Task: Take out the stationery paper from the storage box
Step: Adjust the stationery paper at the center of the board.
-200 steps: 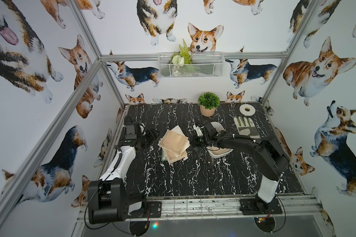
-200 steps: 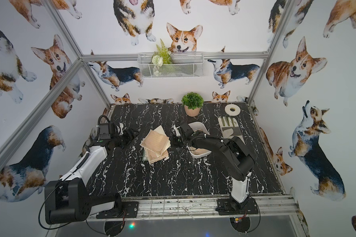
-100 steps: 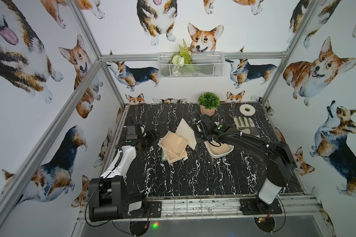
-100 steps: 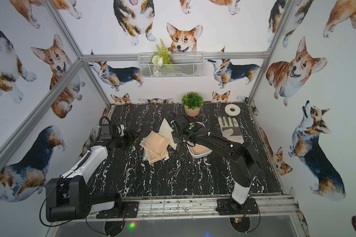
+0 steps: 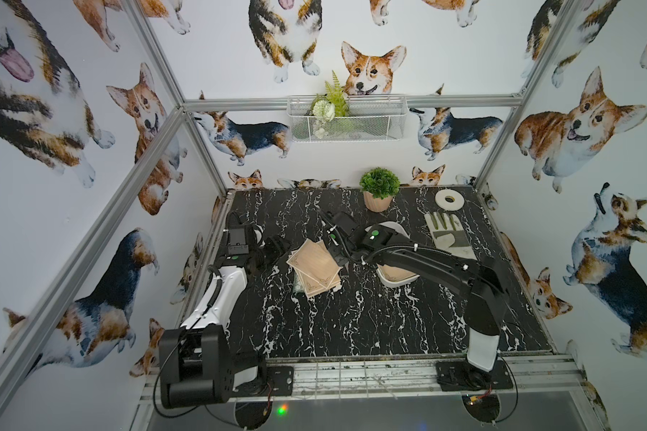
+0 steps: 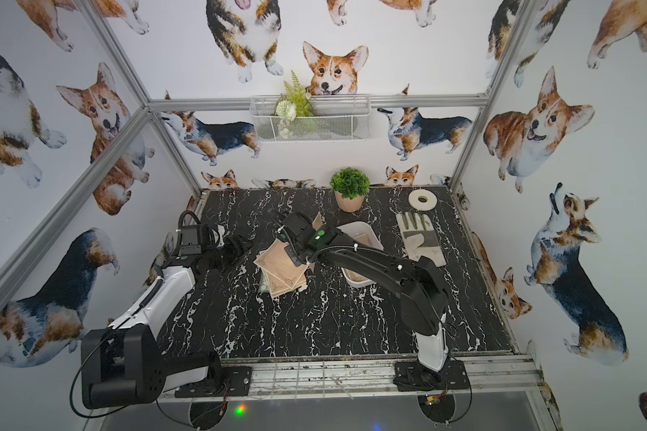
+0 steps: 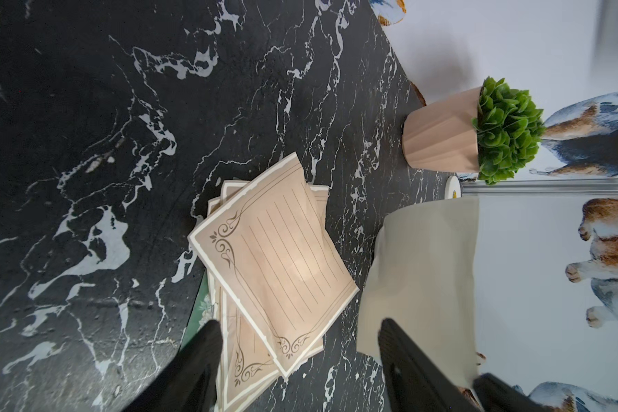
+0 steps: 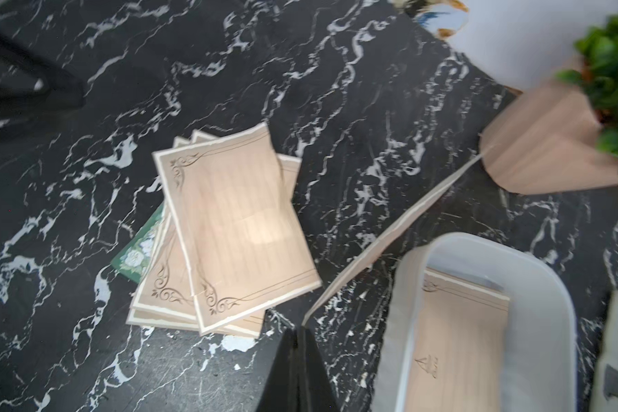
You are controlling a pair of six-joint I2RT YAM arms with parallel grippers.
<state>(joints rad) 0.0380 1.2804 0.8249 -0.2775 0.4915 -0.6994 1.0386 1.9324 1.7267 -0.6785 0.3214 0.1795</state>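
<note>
In both top views, the glossy, round-cornered white storage box [image 5: 392,284] holds tan paper, while your stationery paper [image 5: 316,266] lies fanned on the black marbled desk [image 5: 352,321]. Left wrist: your left tool [image 7: 298,326] stands apart near the ruled, scroll-cornered pile. Right wrist: your right tool [image 8: 297,333] is pinched on one thin sheet [image 8: 400,228], edge-on beside the box.

The left arm [image 5: 223,294] has a white shell, black joints and a green dot [image 5: 234,257]. The right arm [image 5: 434,261] is mostly black, white near the bottom, with a ribbed black cable [image 5: 393,248] and white ties [image 5: 414,247]. The left gripper [image 7: 299,324] has black fingers [image 7: 200,356].
</note>
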